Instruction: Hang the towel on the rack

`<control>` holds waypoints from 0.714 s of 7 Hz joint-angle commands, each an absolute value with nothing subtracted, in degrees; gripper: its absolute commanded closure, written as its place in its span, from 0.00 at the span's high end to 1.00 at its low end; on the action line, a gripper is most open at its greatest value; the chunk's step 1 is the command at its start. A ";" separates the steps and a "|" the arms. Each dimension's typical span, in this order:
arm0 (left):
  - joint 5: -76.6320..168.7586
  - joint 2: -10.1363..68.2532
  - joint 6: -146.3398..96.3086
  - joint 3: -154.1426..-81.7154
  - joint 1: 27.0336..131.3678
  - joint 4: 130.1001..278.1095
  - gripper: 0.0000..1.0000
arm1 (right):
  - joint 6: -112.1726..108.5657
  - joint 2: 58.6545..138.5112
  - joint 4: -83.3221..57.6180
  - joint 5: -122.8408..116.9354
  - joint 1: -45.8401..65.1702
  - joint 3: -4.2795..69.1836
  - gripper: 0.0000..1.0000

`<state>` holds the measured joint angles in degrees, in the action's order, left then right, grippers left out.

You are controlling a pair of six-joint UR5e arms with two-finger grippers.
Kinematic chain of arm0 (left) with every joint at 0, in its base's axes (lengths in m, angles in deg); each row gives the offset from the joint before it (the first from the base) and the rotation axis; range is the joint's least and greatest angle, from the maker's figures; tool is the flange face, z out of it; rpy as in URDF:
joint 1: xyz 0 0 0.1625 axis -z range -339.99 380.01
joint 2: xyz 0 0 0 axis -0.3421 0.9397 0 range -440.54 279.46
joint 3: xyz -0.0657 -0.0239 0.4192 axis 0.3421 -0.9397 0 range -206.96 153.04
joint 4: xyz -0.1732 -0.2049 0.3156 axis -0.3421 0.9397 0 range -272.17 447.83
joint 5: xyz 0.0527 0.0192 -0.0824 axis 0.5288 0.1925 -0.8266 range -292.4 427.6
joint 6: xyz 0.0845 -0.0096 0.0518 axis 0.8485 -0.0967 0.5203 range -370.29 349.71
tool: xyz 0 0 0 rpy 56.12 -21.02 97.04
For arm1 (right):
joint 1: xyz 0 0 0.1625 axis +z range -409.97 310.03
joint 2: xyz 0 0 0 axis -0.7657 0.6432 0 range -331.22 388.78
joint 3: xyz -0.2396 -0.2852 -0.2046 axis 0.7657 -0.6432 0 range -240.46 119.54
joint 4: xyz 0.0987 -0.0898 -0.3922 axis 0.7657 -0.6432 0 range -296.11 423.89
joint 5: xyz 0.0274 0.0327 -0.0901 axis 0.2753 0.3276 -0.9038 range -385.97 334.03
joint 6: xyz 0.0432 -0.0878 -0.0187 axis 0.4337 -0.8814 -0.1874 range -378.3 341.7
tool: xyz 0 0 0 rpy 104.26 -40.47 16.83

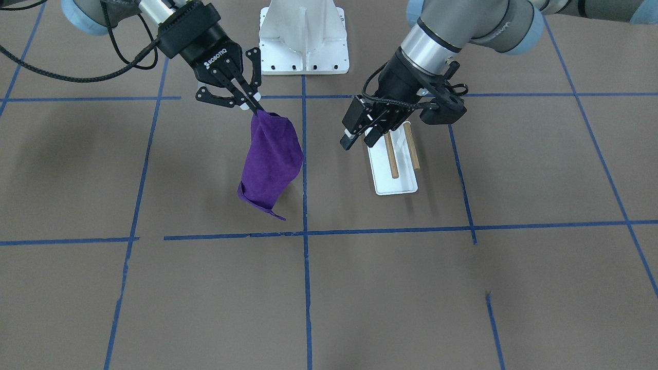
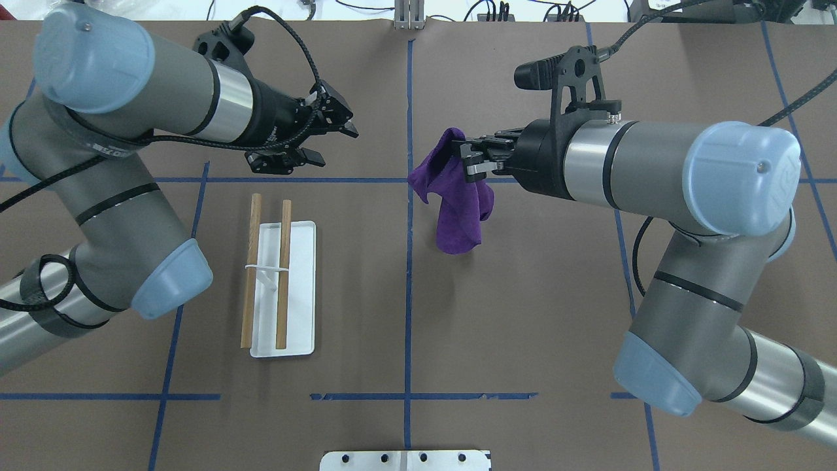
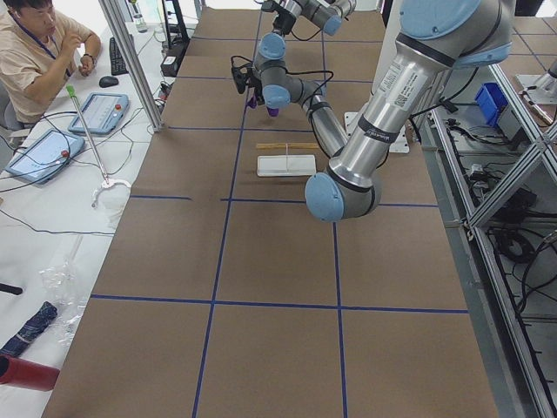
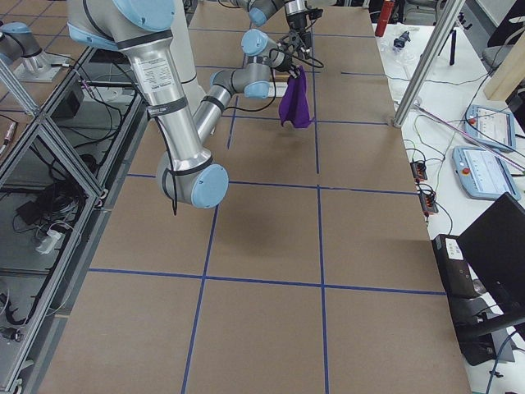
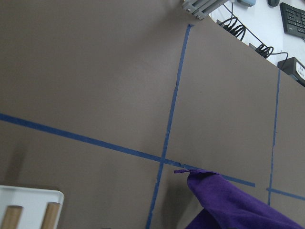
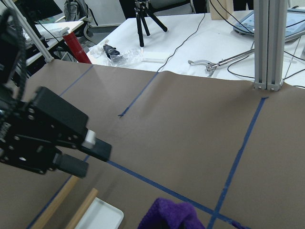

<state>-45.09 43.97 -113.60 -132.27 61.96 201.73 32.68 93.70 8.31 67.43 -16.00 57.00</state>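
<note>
The purple towel (image 1: 272, 159) hangs from my right gripper (image 1: 257, 109), which is shut on its top corner; the lower end hangs clear of the table. In the overhead view the right gripper (image 2: 465, 160) holds the towel (image 2: 458, 209) just right of the centre tape line. The rack (image 2: 297, 288), a white tray with two wooden dowels (image 2: 283, 275), stands to the left. My left gripper (image 2: 333, 142) is open and empty, above the table beyond the rack's far end. It also shows in the front view (image 1: 358, 140) over the rack (image 1: 396, 182).
The white bolted robot pedestal (image 1: 303, 38) sits at the robot's side of the table. Blue tape lines grid the brown table. An aluminium post (image 2: 410, 13) stands at the far edge. An operator (image 3: 39, 43) sits at a side desk.
</note>
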 commanded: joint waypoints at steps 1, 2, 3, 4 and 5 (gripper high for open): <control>-43.50 47.59 -118.73 -129.19 60.18 201.47 0.69 | 33.38 92.94 8.26 65.61 -17.36 59.59 0.00; -43.50 47.70 -118.83 -128.83 59.74 201.64 0.69 | 33.38 92.33 8.35 64.39 -18.32 60.39 0.00; -43.58 47.70 -118.83 -128.91 58.86 201.64 0.70 | 33.38 91.10 8.26 63.16 -18.85 60.39 0.00; -43.59 47.87 -118.92 -129.26 58.59 201.73 0.70 | 33.38 90.83 8.35 62.45 -19.20 60.57 0.00; -43.67 48.13 -118.83 -129.18 58.15 201.82 0.69 | 33.38 90.83 8.43 61.92 -19.64 60.66 0.00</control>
